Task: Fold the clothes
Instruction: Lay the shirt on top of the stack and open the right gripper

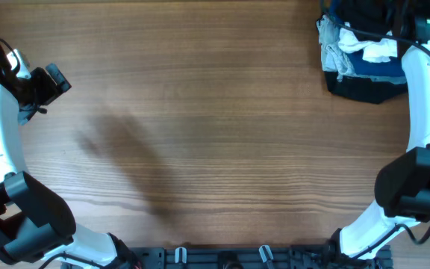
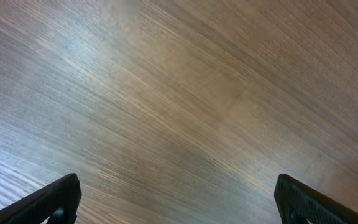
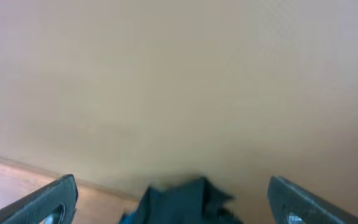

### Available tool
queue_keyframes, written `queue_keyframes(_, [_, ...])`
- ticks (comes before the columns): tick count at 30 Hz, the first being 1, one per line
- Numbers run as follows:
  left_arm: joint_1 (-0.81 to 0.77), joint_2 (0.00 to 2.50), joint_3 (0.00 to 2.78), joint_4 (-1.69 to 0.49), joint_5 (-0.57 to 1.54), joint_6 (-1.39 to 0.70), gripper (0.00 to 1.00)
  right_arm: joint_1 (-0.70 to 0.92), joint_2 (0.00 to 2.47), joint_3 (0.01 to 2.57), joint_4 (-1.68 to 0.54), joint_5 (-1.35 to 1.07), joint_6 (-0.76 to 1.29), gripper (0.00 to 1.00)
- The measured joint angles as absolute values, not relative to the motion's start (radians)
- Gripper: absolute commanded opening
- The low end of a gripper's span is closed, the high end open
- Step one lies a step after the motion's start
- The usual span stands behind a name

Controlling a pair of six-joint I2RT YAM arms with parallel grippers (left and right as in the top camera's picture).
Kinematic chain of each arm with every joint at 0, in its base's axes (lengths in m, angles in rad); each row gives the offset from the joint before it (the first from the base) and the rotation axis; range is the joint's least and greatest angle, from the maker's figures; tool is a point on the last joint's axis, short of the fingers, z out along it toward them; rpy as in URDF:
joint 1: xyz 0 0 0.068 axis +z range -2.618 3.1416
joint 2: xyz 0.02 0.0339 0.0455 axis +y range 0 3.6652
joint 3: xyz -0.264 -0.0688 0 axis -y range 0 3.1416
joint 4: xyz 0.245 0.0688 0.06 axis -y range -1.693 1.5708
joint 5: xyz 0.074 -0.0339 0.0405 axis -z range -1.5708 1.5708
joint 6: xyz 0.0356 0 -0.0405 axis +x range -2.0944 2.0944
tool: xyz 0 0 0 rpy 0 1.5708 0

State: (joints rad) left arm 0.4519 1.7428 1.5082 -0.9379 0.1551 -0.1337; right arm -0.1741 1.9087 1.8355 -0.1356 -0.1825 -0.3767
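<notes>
Clothes [image 1: 360, 63] are in an unfolded heap at the far right corner of the desk [image 1: 222, 134], with dark blue/black fabric underneath and white and grey pieces bunched on top. The right arm [image 1: 424, 97] runs up along the right edge to the heap, and its end is lost in dark clutter in the overhead view. In the wrist view the right tool [image 3: 171, 190] has its fingers [image 3: 48, 202] spread wide with nothing clamped. A dark blue fold of cloth [image 3: 179, 205] shows low between them; I can't tell whether it touches either finger. The left tool [image 2: 179, 199] is by the left edge, well apart from the heap, above bare wood. It is also spread wide and holds nothing. A soft shadow lies on the desk left of centre.
</notes>
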Motion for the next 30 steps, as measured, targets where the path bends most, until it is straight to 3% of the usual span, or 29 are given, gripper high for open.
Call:
queue_keyframes(7, [0.452, 1.743, 1.508, -0.937, 0.155, -0.134, 1.00, -0.242, 2.103, 1.836, -0.075, -0.182, -0.202, 0.98])
queue_keyframes(13, [0.452, 1.743, 1.508, -0.938, 0.154, -0.134, 1.00, -0.310, 2.294, 1.837, -0.198, -0.177, -0.097, 1.00])
queue_keyframes(30, [0.452, 1.743, 1.508, -0.935, 0.155, -0.134, 1.00, -0.332, 2.245, 1.749, -0.196, -0.225, -0.078, 1.00])
